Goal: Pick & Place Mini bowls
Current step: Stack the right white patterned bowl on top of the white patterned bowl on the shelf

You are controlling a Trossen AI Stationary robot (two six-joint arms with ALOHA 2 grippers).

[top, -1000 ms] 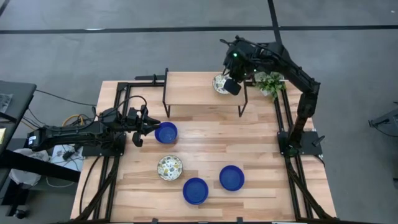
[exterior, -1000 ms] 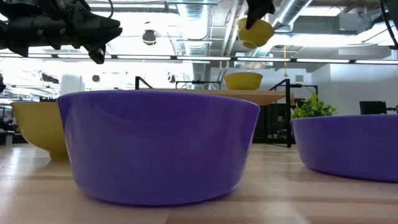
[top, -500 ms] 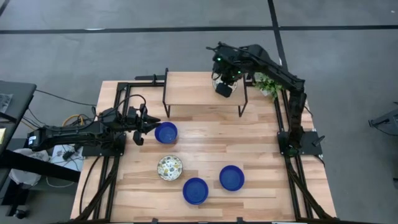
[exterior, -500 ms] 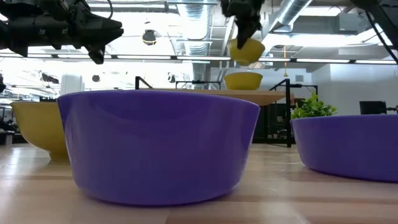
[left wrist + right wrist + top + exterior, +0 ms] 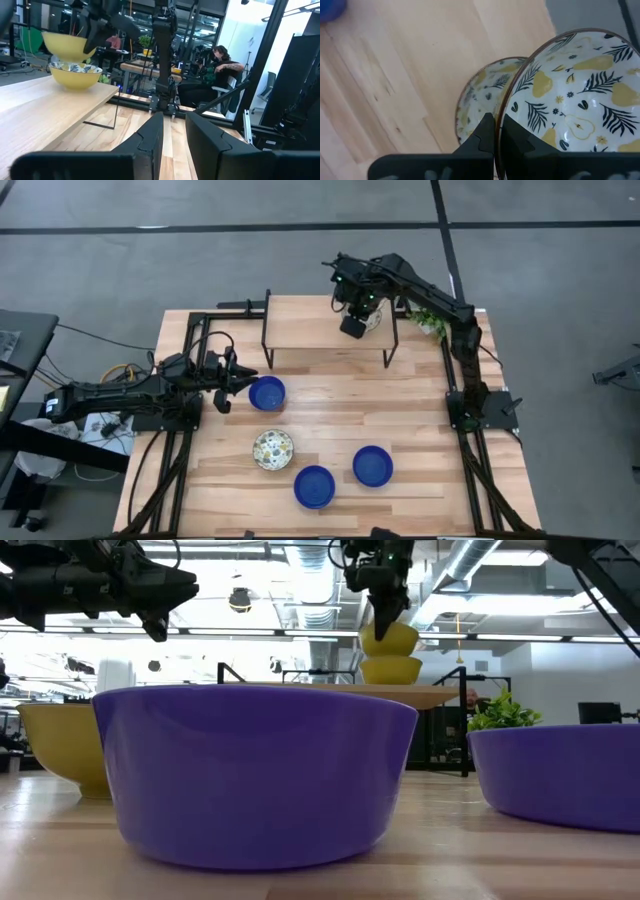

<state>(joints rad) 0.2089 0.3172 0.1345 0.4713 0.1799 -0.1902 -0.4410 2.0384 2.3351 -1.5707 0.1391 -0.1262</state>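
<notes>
Bright, even overhead light; backlit low view

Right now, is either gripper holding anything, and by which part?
The right gripper holds a patterned mini bowl by its rim, above another patterned bowl on the raised shelf. The left gripper hovers beside a blue bowl, holding nothing.

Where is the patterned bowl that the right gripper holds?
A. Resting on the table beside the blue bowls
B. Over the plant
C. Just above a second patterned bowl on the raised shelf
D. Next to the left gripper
C: the right gripper, shut on the rim of the held bowl, has it directly over the second bowl on the shelf; the low view shows them nearly stacked.
</notes>
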